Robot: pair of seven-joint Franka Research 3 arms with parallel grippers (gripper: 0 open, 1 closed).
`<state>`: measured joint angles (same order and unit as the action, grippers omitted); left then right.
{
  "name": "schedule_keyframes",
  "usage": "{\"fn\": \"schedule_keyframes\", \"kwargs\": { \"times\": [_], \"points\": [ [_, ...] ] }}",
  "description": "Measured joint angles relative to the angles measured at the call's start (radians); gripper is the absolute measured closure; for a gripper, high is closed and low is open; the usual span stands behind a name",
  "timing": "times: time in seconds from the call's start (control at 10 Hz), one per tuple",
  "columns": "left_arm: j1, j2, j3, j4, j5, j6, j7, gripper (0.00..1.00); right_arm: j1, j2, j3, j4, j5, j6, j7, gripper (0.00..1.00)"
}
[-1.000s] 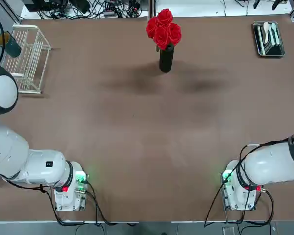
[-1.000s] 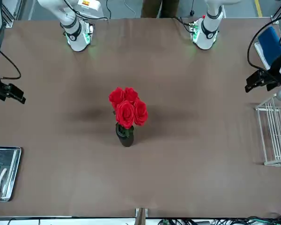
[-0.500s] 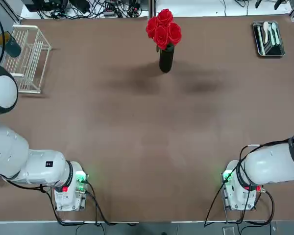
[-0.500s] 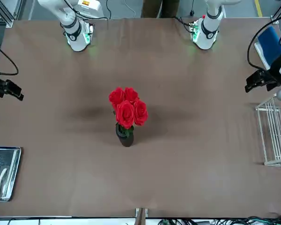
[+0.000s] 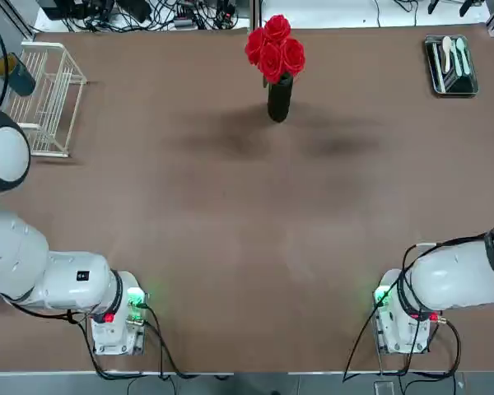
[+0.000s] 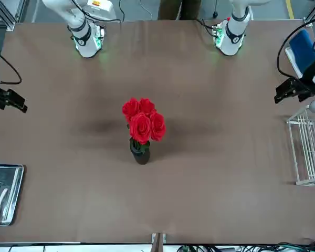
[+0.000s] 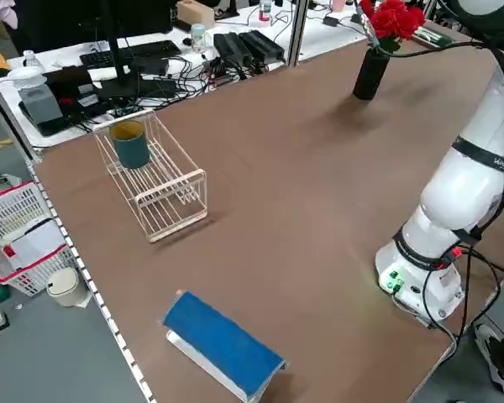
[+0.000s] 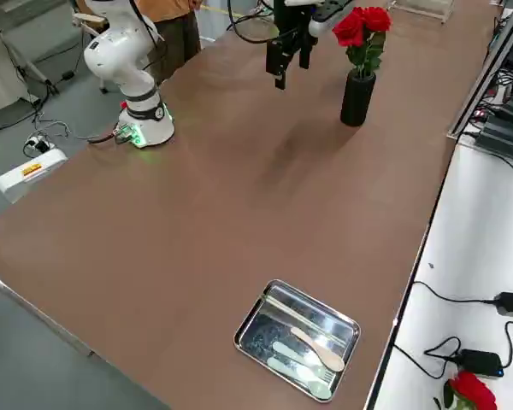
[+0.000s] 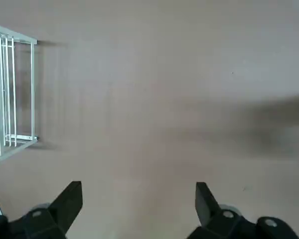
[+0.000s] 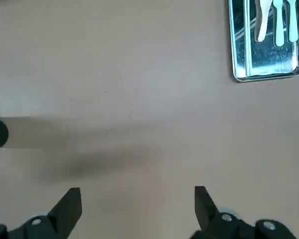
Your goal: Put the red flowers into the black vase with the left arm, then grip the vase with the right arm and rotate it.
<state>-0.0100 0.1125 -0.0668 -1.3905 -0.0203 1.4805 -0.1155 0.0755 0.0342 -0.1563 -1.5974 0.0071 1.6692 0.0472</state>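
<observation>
The red flowers (image 5: 274, 48) stand in the black vase (image 5: 279, 99) near the desk's (image 5: 247, 247) far edge, broad bare surface around; left end effector (image 9: 138, 199) and right end effector (image 10: 138, 203) hang wide open, empty, well apart from it

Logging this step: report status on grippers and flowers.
Left gripper and right gripper open, empty. Red flowers upright in black vase. Nothing near the vase.
</observation>
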Motion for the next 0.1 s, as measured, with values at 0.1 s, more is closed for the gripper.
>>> {"fn": "schedule_keyframes", "kwargs": {
  "times": [0.1],
  "points": [
    [0.000,0.000,0.000,0.000,0.000,0.000,0.000,0.00,0.000,0.000,0.005,0.000,0.000,0.004,-0.001,0.00]
  ]
}}
